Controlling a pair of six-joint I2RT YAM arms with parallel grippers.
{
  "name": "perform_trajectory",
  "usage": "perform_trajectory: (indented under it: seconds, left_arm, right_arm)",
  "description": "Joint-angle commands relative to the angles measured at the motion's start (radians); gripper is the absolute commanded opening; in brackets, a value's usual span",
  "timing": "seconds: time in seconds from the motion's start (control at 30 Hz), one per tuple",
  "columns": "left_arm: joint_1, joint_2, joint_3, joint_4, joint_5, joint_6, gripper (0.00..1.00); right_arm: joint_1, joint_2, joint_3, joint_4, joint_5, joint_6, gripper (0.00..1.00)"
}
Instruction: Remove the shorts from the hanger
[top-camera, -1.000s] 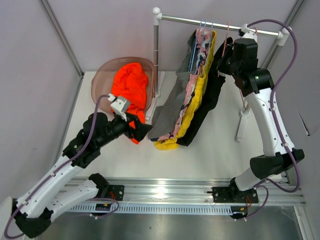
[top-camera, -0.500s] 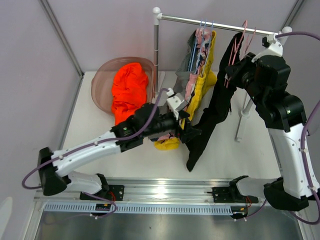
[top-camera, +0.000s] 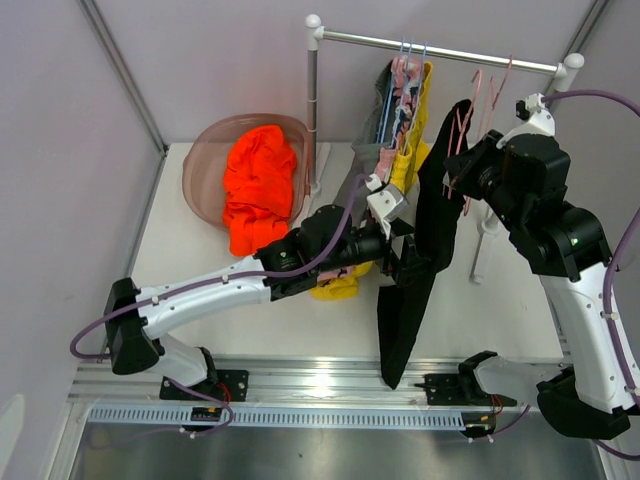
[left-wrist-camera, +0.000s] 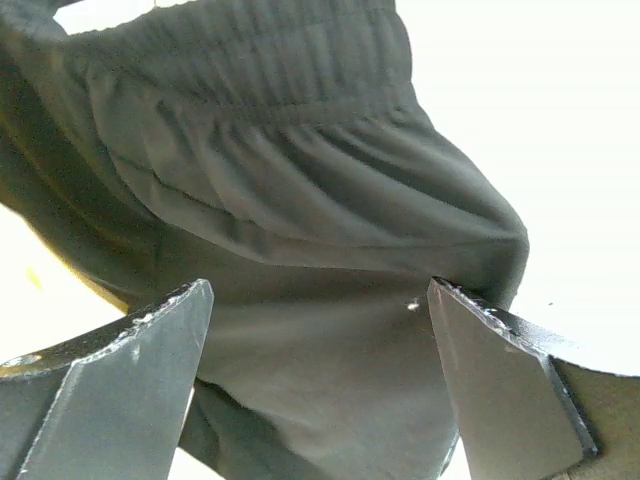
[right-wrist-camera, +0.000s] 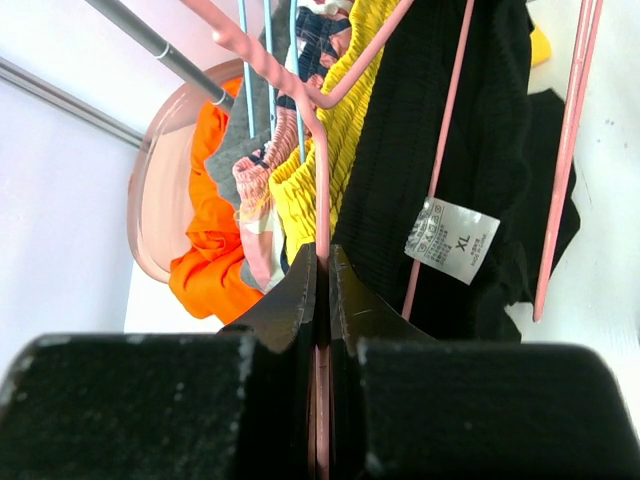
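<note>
The black shorts (top-camera: 420, 270) hang from a pink hanger (top-camera: 470, 110) and droop toward the table's front edge. My right gripper (top-camera: 472, 165) is shut on the hanger's wire (right-wrist-camera: 320, 170), with the shorts' waistband (right-wrist-camera: 500, 120) just beyond. My left gripper (top-camera: 408, 258) is open at the black cloth (left-wrist-camera: 300, 200), its fingers (left-wrist-camera: 130, 370) spread to either side of it. Orange shorts (top-camera: 258, 180) lie in the pink basin (top-camera: 200, 150). Yellow (top-camera: 412, 135), pink-patterned (top-camera: 400, 75) and grey (top-camera: 360, 160) shorts hang on the rail.
The metal rail (top-camera: 440, 48) runs across the back on two white posts; the left post (top-camera: 313, 110) stands beside the basin. A second pink hanger (right-wrist-camera: 565, 150) hangs right of the black shorts. A white size label (right-wrist-camera: 452, 238) shows on them.
My left arm has swung from the basin rightward to the black shorts. My right gripper has carried the hanger and black shorts away from the others, and they now hang free toward the front.
</note>
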Motion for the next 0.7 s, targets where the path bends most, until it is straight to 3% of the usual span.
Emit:
perform_trajectory:
  seconds: [0.0, 0.43, 0.67]
  left_arm:
    - [-0.035, -0.05, 0.048, -0.005, -0.017, -0.018, 0.96]
    - [-0.099, -0.17, -0.026, -0.11, -0.044, -0.012, 0.99]
    - [-0.101, -0.117, -0.038, -0.085, -0.025, -0.012, 0.99]
  right_arm:
    - [0.006, -0.017, 0.008, 0.089, 0.021, 0.001, 0.0]
    - [0.008, 0.011, 0.013, 0.11, 0.024, -0.014, 0.0]
    - [0.006, 0.008, 0.013, 0.113, 0.026, -0.008, 0.0]
